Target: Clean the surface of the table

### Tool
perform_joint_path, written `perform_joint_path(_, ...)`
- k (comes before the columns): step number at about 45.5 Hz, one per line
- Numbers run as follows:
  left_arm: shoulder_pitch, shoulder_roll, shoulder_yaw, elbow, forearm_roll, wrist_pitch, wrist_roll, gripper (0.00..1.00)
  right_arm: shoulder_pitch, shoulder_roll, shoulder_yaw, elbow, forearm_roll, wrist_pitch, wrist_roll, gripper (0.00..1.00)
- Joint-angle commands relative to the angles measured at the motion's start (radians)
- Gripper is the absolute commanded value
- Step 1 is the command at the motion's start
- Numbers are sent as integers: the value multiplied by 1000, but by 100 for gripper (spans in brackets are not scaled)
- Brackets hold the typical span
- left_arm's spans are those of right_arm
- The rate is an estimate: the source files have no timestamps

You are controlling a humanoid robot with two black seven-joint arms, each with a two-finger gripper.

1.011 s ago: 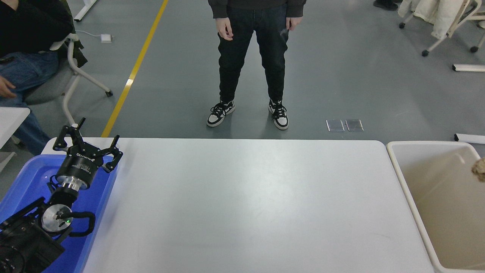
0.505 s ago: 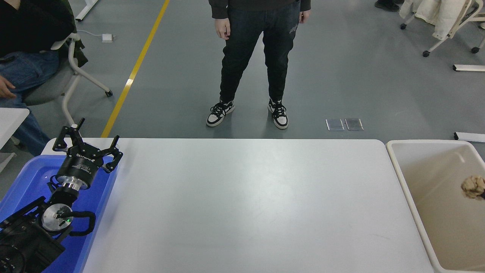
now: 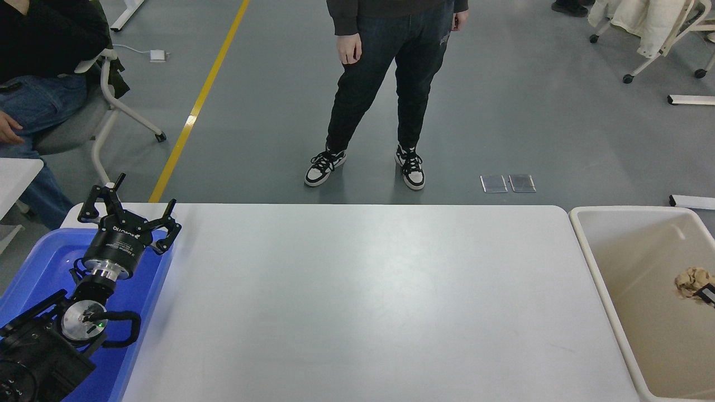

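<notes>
We're watching the right edge of the frame, where a crumpled beige wad (image 3: 691, 281) now hangs lower inside the beige tub (image 3: 592, 262) than it did a second ago, when it only peeked in at the edge higher up. It has crept leftward and downward over the tub's interior. Only a sliver of black, the tip of the right gripper (image 3: 707, 294), shows right beside the wad, seemingly pinching it, though we can't say for sure how its fingers stand.

The table surface (image 3: 363, 301) fills the middle and lower centre of the frame, and we see nothing lying on it. So we read this as the disposal step: the wad is over the tub, and letting go looks like the next move, with little left to clear.

At lower left, the left gripper (image 3: 127, 215) sits parked over the blue tub (image 3: 33, 268), fingers spread wide, just as before. At the top centre a person (image 3: 385, 84) has shifted weight and leaned toward the right of the frame.
</notes>
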Motion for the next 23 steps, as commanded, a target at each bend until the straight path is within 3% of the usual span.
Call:
perform_joint_path(1, 0, -1, 0, 0, 0, 0, 0, 100, 4, 10, 7, -18, 0, -28, -21, 100)
perform_joint_path(23, 0, 0, 0, 0, 0, 0, 0, 100, 13, 4, 135, -21, 5, -22, -21, 100)
